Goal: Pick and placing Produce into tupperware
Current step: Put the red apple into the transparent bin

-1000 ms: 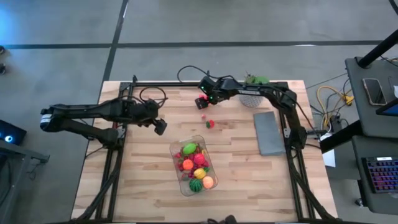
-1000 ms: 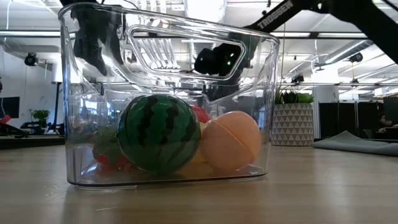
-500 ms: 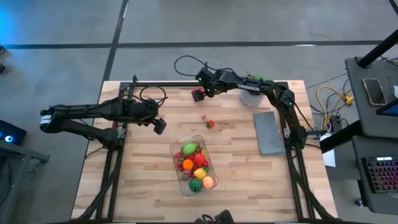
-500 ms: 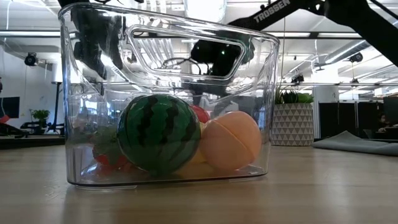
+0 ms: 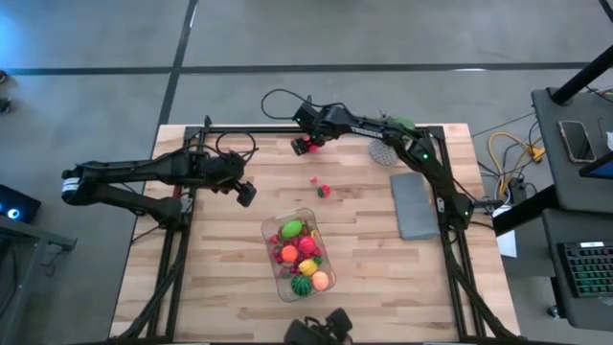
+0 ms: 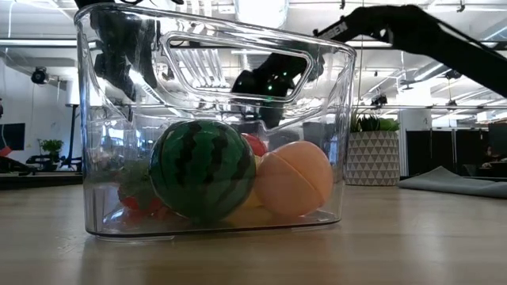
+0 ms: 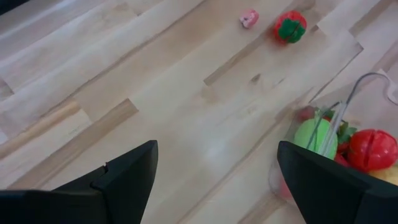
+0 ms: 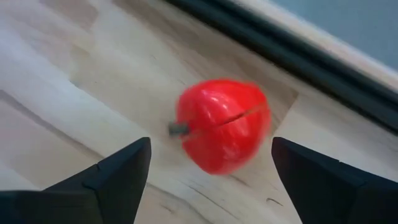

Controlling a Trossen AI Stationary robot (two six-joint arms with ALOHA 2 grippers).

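Observation:
The clear tupperware (image 5: pixel 300 255) stands on the table's near middle and holds several produce pieces; in the low view (image 6: pixel 214 127) a watermelon (image 6: pixel 202 168) and an orange fruit (image 6: pixel 293 178) show in it. A red-green strawberry (image 5: pixel 324 191) and a tiny pink piece (image 5: pixel 313 179) lie loose on the wood. My right gripper (image 5: pixel 305 146) is open near the far edge, with a red fruit (image 8: pixel 221 134) on the table between its fingers, a gap showing on each side. My left gripper (image 5: pixel 246 194) is open and empty, left of the tupperware.
A potted plant in a white pot (image 5: pixel 388 146) stands at the far right, with a folded grey cloth (image 5: pixel 414 203) near it. A dark rail (image 8: pixel 292 59) runs along the far edge just behind the red fruit. Bare wood lies left of and in front of the tupperware.
My right gripper has gone toward the table's far edge and a little to the left, away from the loose strawberry. My left arm has kept still.

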